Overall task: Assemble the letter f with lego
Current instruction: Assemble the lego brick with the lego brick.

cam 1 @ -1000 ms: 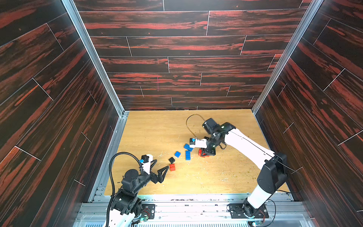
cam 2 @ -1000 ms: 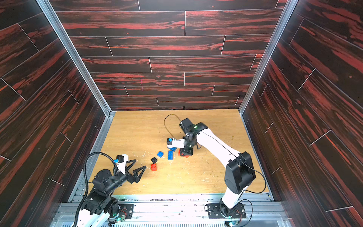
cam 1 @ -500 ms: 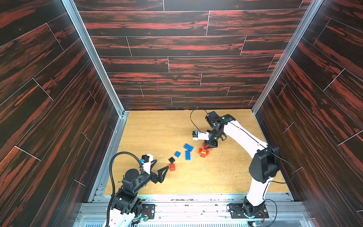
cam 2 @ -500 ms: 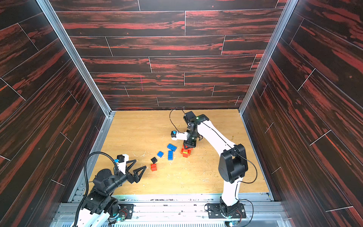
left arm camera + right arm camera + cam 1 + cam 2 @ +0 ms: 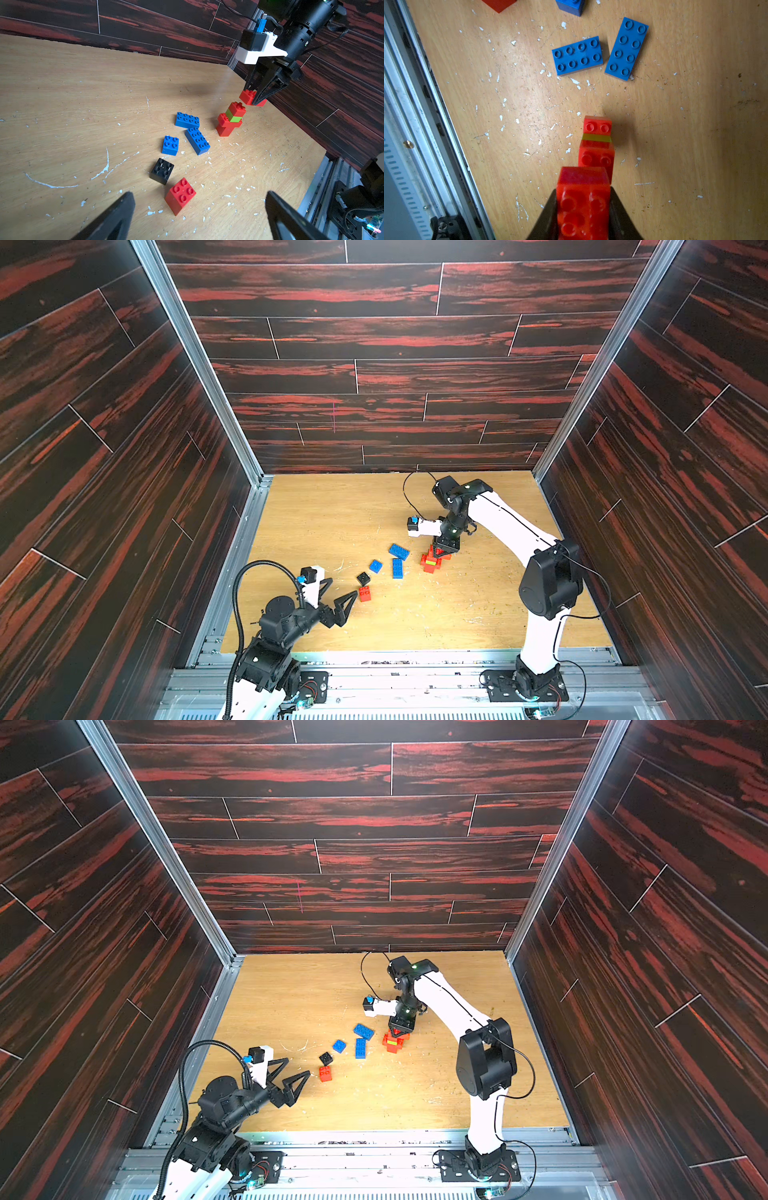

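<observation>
Right-arm links have swung more upright since a second ago, and the right fingers point(image 5: 268, 87) now hang above the small stack point(image 5: 228, 124) after a short move sideways, while the left fingers point(image 5: 116, 216) stay where they were. Those right fingers are clamped on the sides of a red brick point(image 5: 583, 199), studs up, held higher than the stack's top and slightly off to one side of it. The stack, red pieces with a green brick point(image 5: 233, 117) sandwiched in, stands on the tabletop point(image 5: 332, 522) just below them. The left fingers are spread wide and empty, with a loose red square point(image 5: 180, 195) just ahead of them and a black brick point(image 5: 162, 170) beyond it. Three blue bricks point(image 5: 197, 141) lie between them and the stack. The step in hand looks like adding the held brick to the top of the growing letter. Next it needs lining up squarely over the top studs, then a straight press down, gentle enough that the narrow stack does not tip.
</observation>
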